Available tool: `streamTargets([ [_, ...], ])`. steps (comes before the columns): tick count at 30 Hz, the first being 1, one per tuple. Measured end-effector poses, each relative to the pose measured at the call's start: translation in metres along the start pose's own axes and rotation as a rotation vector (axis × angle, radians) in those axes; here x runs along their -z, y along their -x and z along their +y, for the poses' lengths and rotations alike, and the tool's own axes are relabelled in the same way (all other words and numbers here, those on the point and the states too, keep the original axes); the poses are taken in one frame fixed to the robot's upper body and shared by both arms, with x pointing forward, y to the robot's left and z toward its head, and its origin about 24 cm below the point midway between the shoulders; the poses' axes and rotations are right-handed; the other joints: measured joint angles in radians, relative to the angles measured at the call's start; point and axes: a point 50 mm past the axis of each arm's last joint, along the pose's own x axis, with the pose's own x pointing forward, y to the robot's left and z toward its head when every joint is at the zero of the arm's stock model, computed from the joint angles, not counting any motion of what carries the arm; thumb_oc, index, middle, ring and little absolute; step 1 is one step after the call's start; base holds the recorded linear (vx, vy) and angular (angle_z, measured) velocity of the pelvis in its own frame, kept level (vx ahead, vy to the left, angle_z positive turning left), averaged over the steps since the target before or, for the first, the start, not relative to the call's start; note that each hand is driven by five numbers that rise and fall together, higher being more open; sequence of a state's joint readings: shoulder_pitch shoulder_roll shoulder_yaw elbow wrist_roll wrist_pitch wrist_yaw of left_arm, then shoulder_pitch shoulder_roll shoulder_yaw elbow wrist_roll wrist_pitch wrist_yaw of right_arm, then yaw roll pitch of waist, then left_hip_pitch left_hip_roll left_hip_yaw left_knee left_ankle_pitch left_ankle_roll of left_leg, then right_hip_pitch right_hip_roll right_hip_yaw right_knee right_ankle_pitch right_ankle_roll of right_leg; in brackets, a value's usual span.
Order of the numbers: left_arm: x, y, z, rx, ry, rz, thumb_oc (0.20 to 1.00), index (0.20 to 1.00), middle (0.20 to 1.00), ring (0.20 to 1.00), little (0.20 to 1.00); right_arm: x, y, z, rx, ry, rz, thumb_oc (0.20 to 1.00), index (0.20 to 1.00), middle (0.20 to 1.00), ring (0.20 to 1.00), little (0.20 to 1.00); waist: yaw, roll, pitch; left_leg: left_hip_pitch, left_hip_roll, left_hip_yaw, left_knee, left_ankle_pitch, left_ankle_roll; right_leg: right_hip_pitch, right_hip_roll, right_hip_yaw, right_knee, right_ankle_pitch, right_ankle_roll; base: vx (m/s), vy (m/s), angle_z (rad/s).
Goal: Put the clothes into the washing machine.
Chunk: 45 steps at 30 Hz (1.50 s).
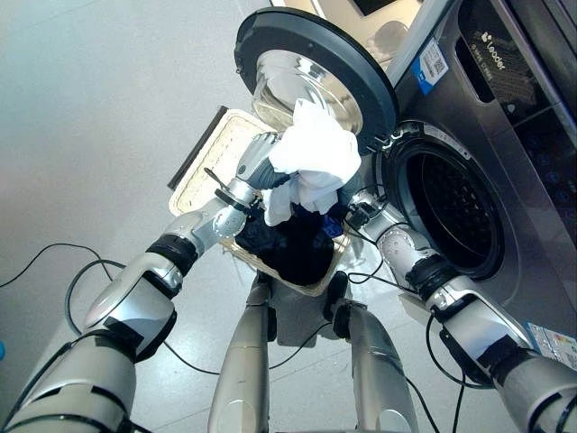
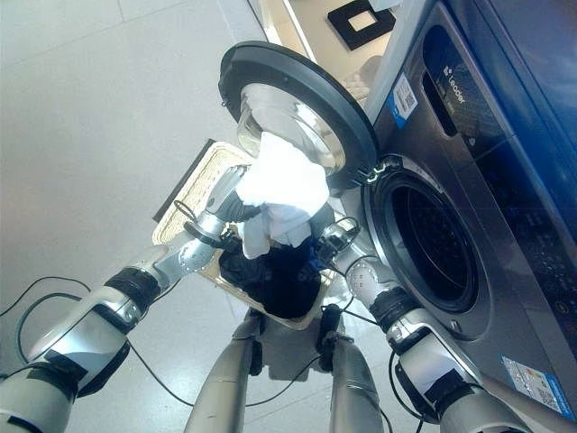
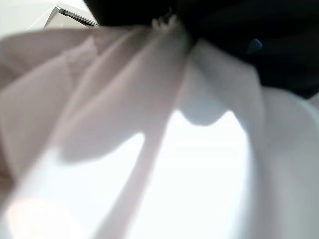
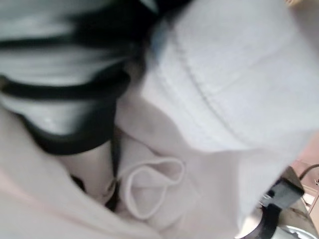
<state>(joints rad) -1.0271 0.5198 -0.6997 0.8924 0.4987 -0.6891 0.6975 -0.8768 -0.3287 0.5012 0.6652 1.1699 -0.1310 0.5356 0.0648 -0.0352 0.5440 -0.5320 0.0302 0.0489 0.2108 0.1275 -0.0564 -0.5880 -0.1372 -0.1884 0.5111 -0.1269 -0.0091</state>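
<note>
Our left hand [image 1: 259,161] is raised above the basket [image 1: 216,144], its dark ribbed cover showing beside the white garment [image 1: 314,149], which bunches over its fingers; we cannot tell whether those fingers are curled into the cloth or straight beneath it. In the left wrist view the white garment [image 3: 149,164] lies in broad folds right against the camera, with dark cloth [image 3: 239,35] past it.

Our right hand [image 1: 353,209] comes in on the washing machine's side, buried in the white garment, and its fingers are hidden too, so we cannot tell its state either. In the right wrist view we see pale cloth [image 4: 224,94] pressed close, with a rolled edge of it tucked below.

Between our two hands the white garment is lifted, with dark clothes [image 1: 297,244] lying beneath it in the woven basket, which stands on the floor [image 1: 90,108] just in front of the washing machine [image 1: 505,162]. The machine's round door [image 1: 311,68] is swung wide open, behind the white garment, and the drum opening [image 1: 451,212] is just beside our right forearm. The clothes are outside the drum, near its mouth but not in it.
</note>
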Motion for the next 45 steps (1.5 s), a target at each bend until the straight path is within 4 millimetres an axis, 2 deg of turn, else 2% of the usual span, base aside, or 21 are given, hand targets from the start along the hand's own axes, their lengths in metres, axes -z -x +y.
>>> streamTargets([
  [4,0.000,0.001,-0.001,0.016,-0.012,-0.009,0.200,0.200,0.200,0.200,0.200,0.002,0.000,-0.001,0.003,-0.005,0.013,1.000,1.000,1.000,1.000,1.000,0.001,0.000,0.000,0.000,0.000,-0.001,0.001,0.001,0.001,0.001,0.000,-0.001,0.002,0.000,0.000,0.00,0.000,0.00],
  [5,0.000,0.002,-0.002,0.021,-0.016,-0.011,0.200,0.200,0.200,0.200,0.200,0.002,0.000,-0.001,0.004,-0.007,0.017,0.200,0.200,0.200,0.200,0.200,0.001,0.000,0.000,0.000,0.000,-0.001,0.001,0.001,0.001,0.001,-0.001,-0.002,0.003,0.000,0.000,0.00,0.000,0.00],
  [25,-0.001,-0.009,0.000,0.063,-0.088,-0.048,0.200,0.200,0.200,0.200,0.200,0.006,-0.001,-0.002,0.070,-0.100,-0.034,0.200,0.200,0.200,0.200,0.200,-0.006,0.000,0.000,0.000,-0.001,0.004,-0.009,0.003,0.003,-0.007,-0.001,0.003,-0.001,0.001,-0.001,0.00,0.000,0.00],
  [26,-0.001,-0.011,0.001,0.063,-0.091,-0.049,0.451,0.451,0.451,0.451,0.451,0.007,-0.002,-0.002,0.072,-0.108,-0.044,0.200,0.200,0.200,0.200,0.200,-0.007,0.000,0.000,0.000,-0.001,0.005,-0.009,0.002,0.003,-0.007,-0.001,0.004,-0.001,0.001,-0.001,0.00,0.000,0.00],
  [27,-0.001,-0.011,0.002,0.062,-0.093,-0.051,1.000,1.000,1.000,1.000,1.000,0.007,-0.002,-0.001,0.072,-0.111,-0.050,0.200,0.200,0.200,0.200,0.200,-0.008,0.000,0.000,0.000,-0.001,0.005,-0.009,0.003,0.003,-0.007,-0.001,0.004,-0.001,0.001,-0.001,0.00,0.000,0.00],
  [34,0.000,-0.015,0.002,0.089,-0.105,-0.046,1.000,1.000,1.000,1.000,1.000,0.012,-0.003,-0.003,0.109,-0.208,-0.128,0.200,0.200,0.200,0.200,0.200,-0.024,0.000,0.000,0.000,0.001,0.011,-0.010,0.001,0.001,-0.010,0.003,0.011,-0.004,0.003,0.000,0.00,-0.008,-0.03],
  [38,-0.001,-0.014,-0.001,0.119,-0.104,-0.049,1.000,1.000,1.000,1.000,1.000,0.014,0.001,-0.007,0.156,-0.310,-0.235,0.200,0.200,0.200,0.200,0.200,-0.025,0.002,-0.001,0.000,0.007,0.022,-0.013,0.001,0.000,-0.016,0.010,0.019,-0.013,0.007,-0.001,-0.01,0.008,-0.08],
  [42,0.000,-0.009,-0.007,0.138,-0.104,-0.032,1.000,1.000,1.000,1.000,1.000,0.014,0.004,-0.011,0.179,-0.384,-0.327,0.200,0.200,0.200,0.200,0.200,-0.027,0.010,-0.001,0.000,0.007,0.037,-0.024,0.001,0.001,-0.029,0.014,0.040,-0.023,0.018,0.002,-0.02,0.051,-0.15],
  [45,0.002,-0.001,-0.012,0.102,-0.043,0.036,1.000,1.000,1.000,1.000,1.000,0.019,0.015,-0.021,0.217,-0.431,-0.388,0.200,0.200,0.200,0.200,0.200,-0.032,0.033,-0.001,0.000,0.008,0.046,-0.035,0.001,0.002,-0.030,0.025,0.056,-0.050,0.037,0.008,-0.02,0.041,-0.15],
])
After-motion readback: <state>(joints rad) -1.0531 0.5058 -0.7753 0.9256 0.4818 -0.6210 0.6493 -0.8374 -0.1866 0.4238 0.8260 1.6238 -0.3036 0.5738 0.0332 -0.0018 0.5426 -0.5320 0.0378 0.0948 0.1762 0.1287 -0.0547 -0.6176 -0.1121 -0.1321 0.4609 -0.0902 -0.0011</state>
